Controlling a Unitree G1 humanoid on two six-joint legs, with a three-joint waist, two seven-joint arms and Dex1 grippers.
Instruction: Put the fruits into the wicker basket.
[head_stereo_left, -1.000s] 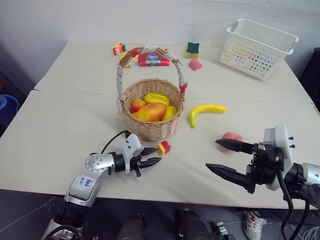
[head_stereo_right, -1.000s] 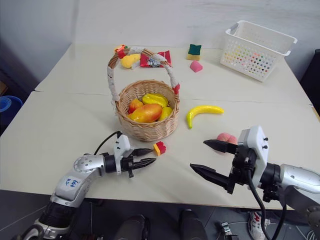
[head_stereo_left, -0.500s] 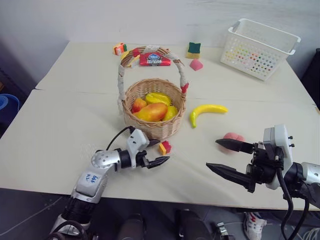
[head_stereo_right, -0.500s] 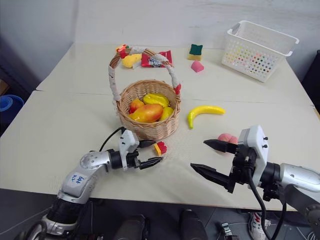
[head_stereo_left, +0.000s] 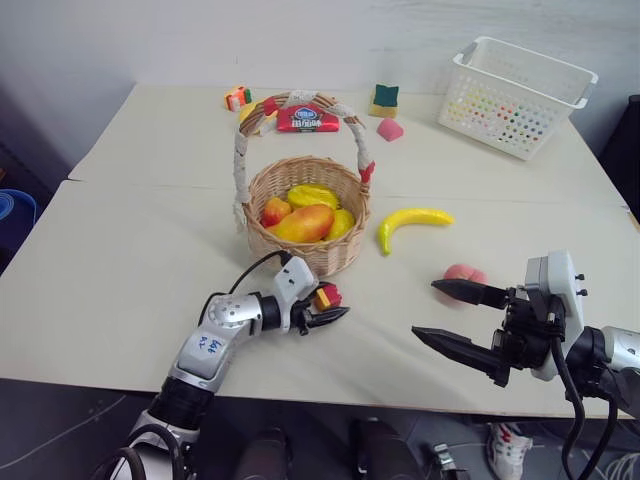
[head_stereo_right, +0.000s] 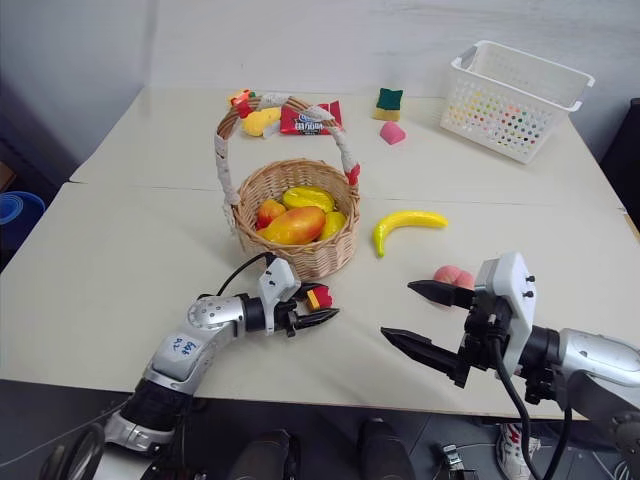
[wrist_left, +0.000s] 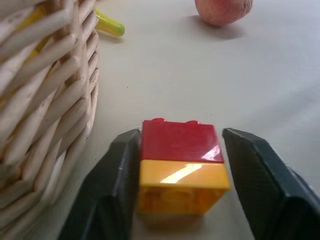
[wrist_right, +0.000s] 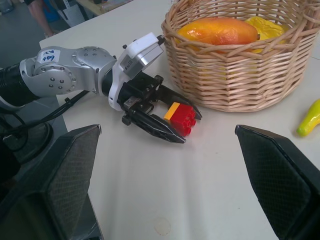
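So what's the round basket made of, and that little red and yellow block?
The wicker basket looks woven from tan cane or rattan: matte strands cross over each other, and its handle is wrapped in white cloth. The red-and-yellow block looks like hard, glossy plastic, since light glints off its smooth faces and it has studs on top, like a toy brick.

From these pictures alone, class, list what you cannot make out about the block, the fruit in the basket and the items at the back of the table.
- Block: left wrist view; one finger touches it, a gap shows at the other; a firm grip is undecided.
- Basket: head views; its wall hides the lower fruits.
- Packet: the basket handle crosses it; print too small.
- Peach: the right gripper's upper finger covers part.
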